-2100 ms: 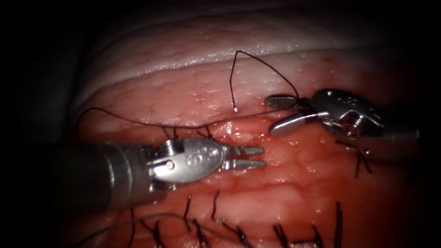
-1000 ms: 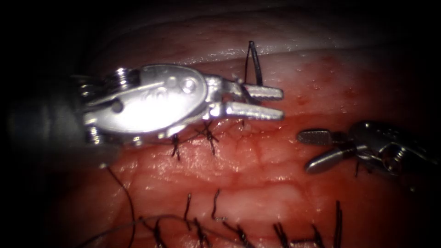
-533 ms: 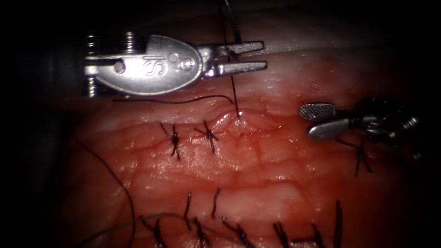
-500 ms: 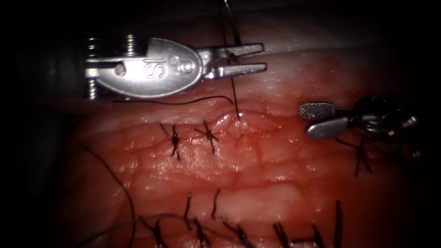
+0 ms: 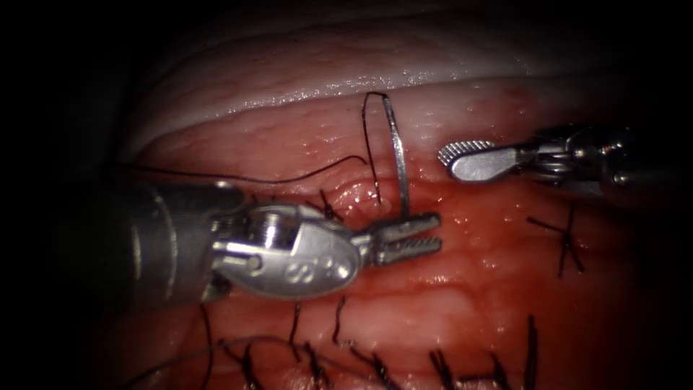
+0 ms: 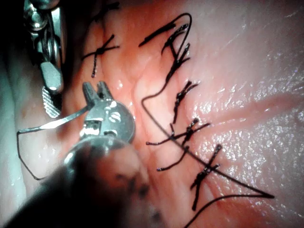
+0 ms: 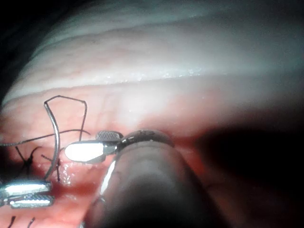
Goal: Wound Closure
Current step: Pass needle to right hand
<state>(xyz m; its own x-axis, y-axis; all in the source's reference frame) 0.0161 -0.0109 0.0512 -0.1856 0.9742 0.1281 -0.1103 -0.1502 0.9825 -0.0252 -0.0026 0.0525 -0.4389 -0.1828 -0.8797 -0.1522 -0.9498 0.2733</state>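
The curved needle (image 5: 395, 155) stands steeply over the tissue (image 5: 447, 303), just past the cut. Its lower end meets the top edge of the left tool's upper jaw, and I cannot tell whether it is in the tissue. Dark thread (image 5: 367, 144) leaves the needle's top end, loops down and enters the tissue beside the last knot. The left tool (image 5: 439, 232) lies along the cut with its jaws apart and nothing between them. The right tool (image 5: 446, 160) hovers to the right of the needle, open and holding nothing. The needle (image 7: 53, 137) and right tool (image 7: 81, 144) also show in the right wrist view.
Tied stitches (image 5: 326, 208) sit by the left tool's wrist, and another stitch (image 5: 567, 245) lies further right. A second row of knots (image 5: 375, 365) runs along the near edge. A slack strand of thread (image 5: 238, 177) trails left. Red fluid wets the tissue.
The left tool has come down from the far side to lie along the cut. The thread, earlier taut, now hangs in a slack loop. The right tool moved slightly farther back, still open.
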